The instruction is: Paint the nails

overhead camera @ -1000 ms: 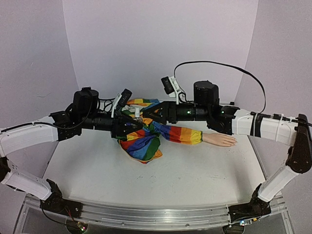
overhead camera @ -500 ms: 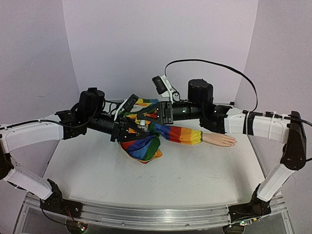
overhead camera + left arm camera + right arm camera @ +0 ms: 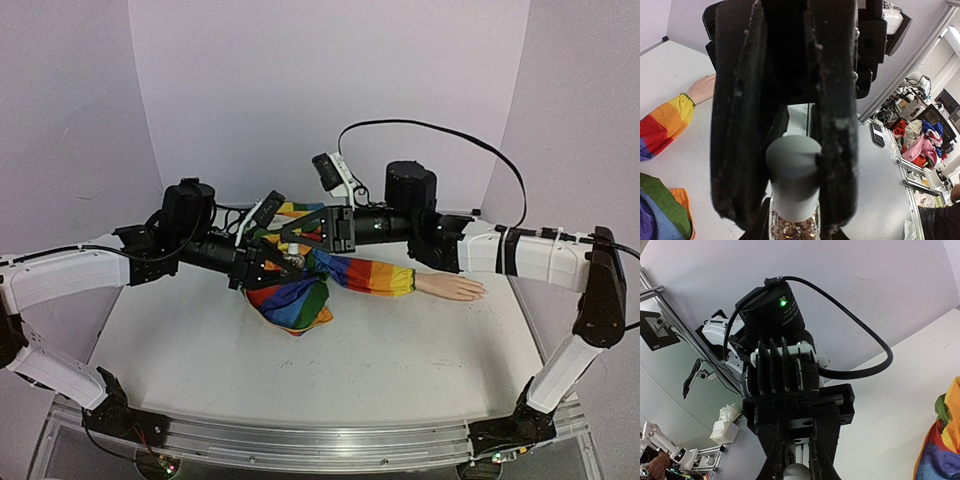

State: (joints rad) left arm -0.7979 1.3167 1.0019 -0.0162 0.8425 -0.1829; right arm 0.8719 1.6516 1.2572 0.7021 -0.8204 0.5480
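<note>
The step in hand looks like uncapping: the left gripper [image 3: 287, 264] is clamped on the glitter polish bottle [image 3: 792, 227] above the bunched rainbow sleeve [image 3: 365, 275] at centre, and the right gripper [image 3: 292, 246] has its fingers apart around the grey cap [image 3: 793, 172]. The nails [image 3: 478, 292] lie well to the right on the mannequin hand [image 3: 452, 288], too small to judge. Next comes a twist and lift of the cap, with the bottle held firm.

The sleeve [image 3: 365, 275] is rainbow-striped in red, orange, yellow, green, blue and purple; the mannequin hand [image 3: 452, 287] is pale peach. The bench [image 3: 350, 370] is white. The bottle [image 3: 792, 227] shows coppery glitter under a pale grey cap [image 3: 793, 170].
</note>
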